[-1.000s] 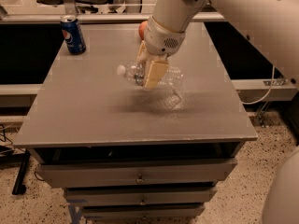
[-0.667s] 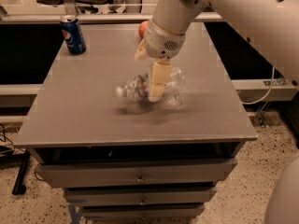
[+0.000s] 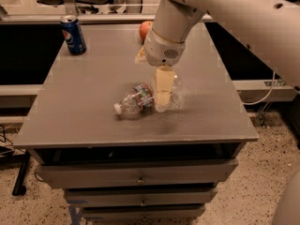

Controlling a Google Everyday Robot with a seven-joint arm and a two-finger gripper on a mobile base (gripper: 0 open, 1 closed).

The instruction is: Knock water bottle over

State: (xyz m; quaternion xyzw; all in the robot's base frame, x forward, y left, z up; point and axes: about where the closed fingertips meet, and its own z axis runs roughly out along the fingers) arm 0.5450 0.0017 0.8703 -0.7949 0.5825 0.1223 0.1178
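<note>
The water bottle (image 3: 137,100) lies on its side near the middle of the grey table (image 3: 84,102). It is clear ribbed plastic with a white cap pointing to the front left and a white-and-red label band. My gripper (image 3: 161,102) hangs down from the white arm over the bottle's base end, its cream fingers (image 3: 162,89) touching or just in front of the bottle.
A blue Pepsi can (image 3: 73,34) stands upright at the table's back left corner. A red apple (image 3: 146,30) sits at the back, partly behind my wrist. Drawers are below the tabletop. Black shelving and a cable are to the right.
The bottle has gone from level in the air at my fingers to lying flat on the table, cap to the front left. My gripper has dropped lower and slightly right.
</note>
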